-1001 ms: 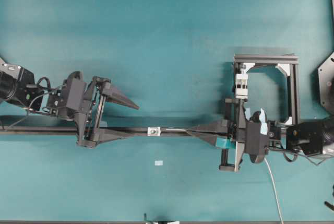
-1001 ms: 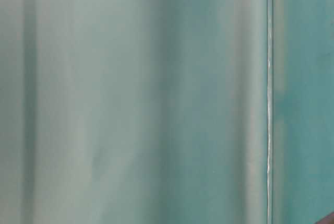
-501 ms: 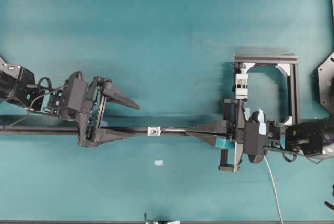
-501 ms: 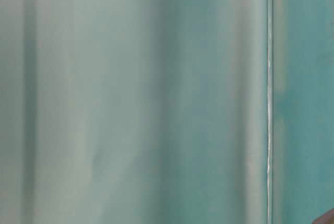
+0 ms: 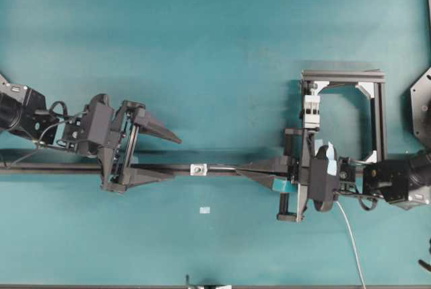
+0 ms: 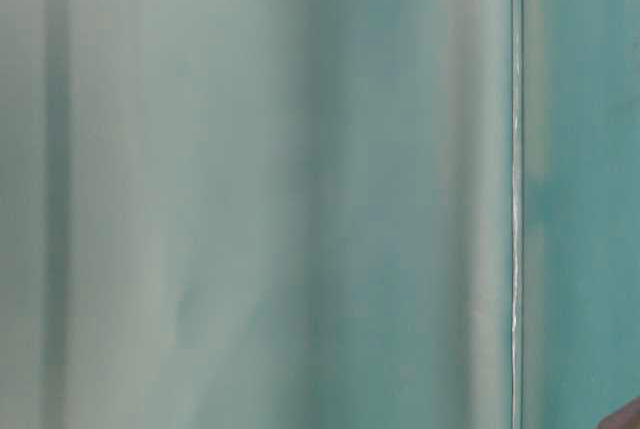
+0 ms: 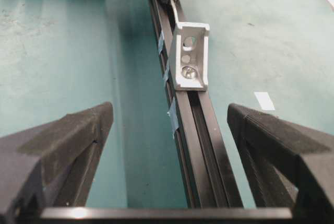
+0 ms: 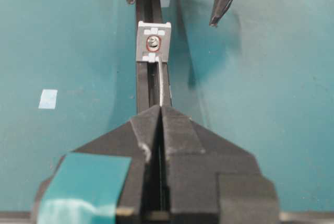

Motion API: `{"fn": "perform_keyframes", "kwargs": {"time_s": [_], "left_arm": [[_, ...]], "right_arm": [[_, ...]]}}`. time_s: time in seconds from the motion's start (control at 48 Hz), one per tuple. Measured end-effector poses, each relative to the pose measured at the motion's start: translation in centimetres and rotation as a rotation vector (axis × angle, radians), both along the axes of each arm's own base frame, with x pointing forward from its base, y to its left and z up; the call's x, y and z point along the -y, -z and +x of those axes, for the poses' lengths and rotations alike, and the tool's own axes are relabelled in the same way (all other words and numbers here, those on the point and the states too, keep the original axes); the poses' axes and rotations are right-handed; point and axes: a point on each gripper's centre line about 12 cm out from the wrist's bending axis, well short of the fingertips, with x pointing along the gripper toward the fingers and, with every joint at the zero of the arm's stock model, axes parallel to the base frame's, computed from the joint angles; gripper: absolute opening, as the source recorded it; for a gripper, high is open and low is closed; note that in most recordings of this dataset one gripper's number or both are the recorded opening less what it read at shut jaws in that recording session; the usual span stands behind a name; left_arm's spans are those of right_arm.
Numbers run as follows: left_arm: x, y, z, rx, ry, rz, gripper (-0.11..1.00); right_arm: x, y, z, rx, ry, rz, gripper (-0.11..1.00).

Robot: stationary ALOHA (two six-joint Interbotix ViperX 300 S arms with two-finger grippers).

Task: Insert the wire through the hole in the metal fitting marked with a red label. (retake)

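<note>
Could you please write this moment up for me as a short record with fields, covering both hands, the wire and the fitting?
left hand: open, fingers either side of the black rail, holding nothing
right hand: shut on the wire, pointing along the rail at the fitting
metal fitting: on the rail, between the two hands; hole ringed in red
wire tip: at the fitting's lower edge, below the hole; not visibly through
pale-blue tag: flat on the table, beside the rail
</note>
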Motion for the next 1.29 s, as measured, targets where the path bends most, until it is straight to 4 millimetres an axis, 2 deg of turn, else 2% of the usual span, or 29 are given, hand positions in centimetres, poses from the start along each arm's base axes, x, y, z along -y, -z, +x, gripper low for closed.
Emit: {"fn": "perform_keyframes", "kwargs": {"time_s": [0.73,1.293], "left_arm": [[0.1,-0.1,0.2,0.004,0.002,-0.001,0.58],[0.1,-0.1,0.2,0.005,0.003,0.0,0.58]], "right_arm": [[-0.2,-0.2,0.4,0.008,-0.002,-0.007,0.02],[-0.1,0.2,1.4,0.011,0.012,-0.021,0.02]]}}
